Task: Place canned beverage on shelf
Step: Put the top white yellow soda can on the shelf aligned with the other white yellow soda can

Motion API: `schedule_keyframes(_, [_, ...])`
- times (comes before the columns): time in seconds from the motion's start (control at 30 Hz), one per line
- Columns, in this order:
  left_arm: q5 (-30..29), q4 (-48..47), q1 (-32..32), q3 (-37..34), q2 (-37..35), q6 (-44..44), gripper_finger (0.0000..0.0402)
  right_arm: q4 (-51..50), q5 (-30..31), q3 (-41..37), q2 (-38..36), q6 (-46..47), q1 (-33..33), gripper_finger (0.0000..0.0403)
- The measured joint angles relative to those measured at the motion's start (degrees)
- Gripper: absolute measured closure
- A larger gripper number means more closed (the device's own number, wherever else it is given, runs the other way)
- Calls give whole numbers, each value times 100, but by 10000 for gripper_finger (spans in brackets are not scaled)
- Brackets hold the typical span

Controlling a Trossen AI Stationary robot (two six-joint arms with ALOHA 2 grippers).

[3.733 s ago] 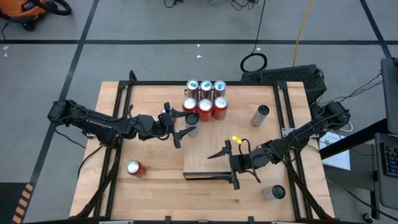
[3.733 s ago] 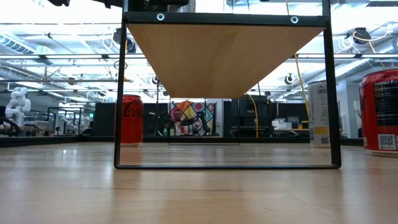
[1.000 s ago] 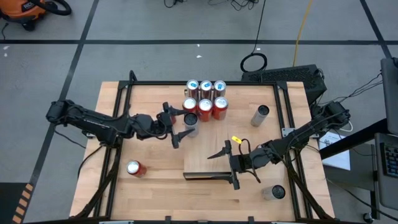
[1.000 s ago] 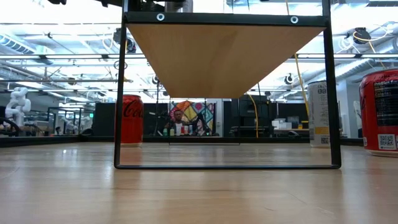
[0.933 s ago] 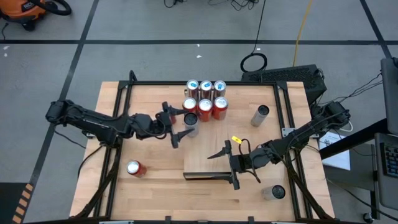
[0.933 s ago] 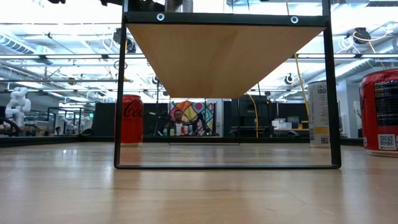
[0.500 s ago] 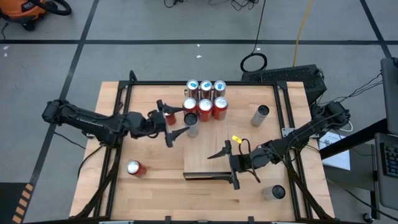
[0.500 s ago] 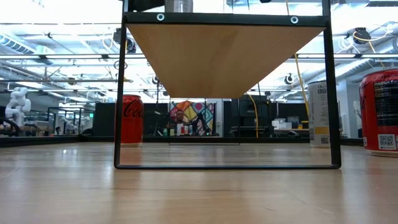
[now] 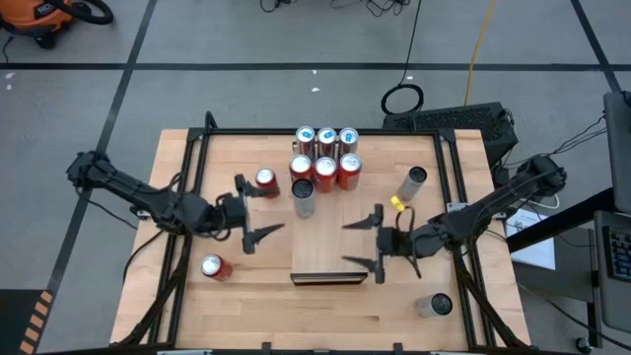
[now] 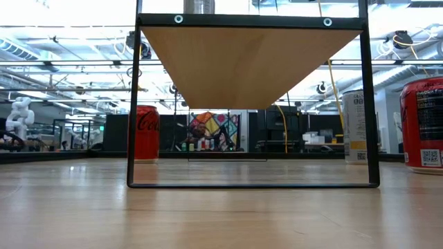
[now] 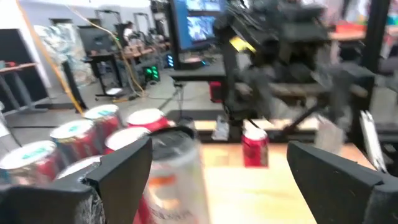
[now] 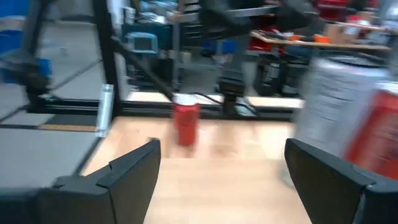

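Looking down on the table, we take the shelf as our landmark: the pale wood panel lies at the table's middle, and cans already stand on it. A silver can stands on the shelf, touching or nearly touching the cluster of six cans behind it. Our left pincer hangs beside the shelf on the left, spread wide and empty; our right pincer hovers at the shelf's right edge, equally spread and holding nothing. We judge the step in hand is reaching for a can. To do it well, we should bring the left pincer level with the middle of a can still on the table, one finger either side, avoid nudging the cans already on the shelf, close squarely, then lift straight up before carrying it over the shelf.
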Motion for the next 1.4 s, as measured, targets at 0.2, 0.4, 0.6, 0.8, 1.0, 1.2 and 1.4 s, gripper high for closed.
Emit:
schedule_keyframes(0.2, [-17,-251,-432,-79,86,-381,33,-1333,672,1,-848,168,0,85])
schedule_keyframes(0.4, [-135,-92,-651,-538,86,-734,33,-2820,1724,2,-1568,637,-2,85])
schedule_keyframes(0.6, [-179,290,-669,-1039,90,-1029,33,-4320,2980,2,-2002,1673,-78,85])
schedule_keyframes(0.8, [-215,336,-669,-1091,93,-1030,33,-5530,2785,2,-2401,2669,-670,85])
schedule_keyframes(1.0, [-215,327,-669,-1091,133,-1005,33,-6375,1912,4,-2721,3026,-1511,85])
schedule_keyframes(1.2, [-217,365,-669,-1091,368,-1048,33,-7410,904,7,-2764,3178,-2307,85])
schedule_keyframes(1.4, [-251,707,-669,-1091,683,-1046,33,-7595,348,7,-2746,2731,-2656,85])
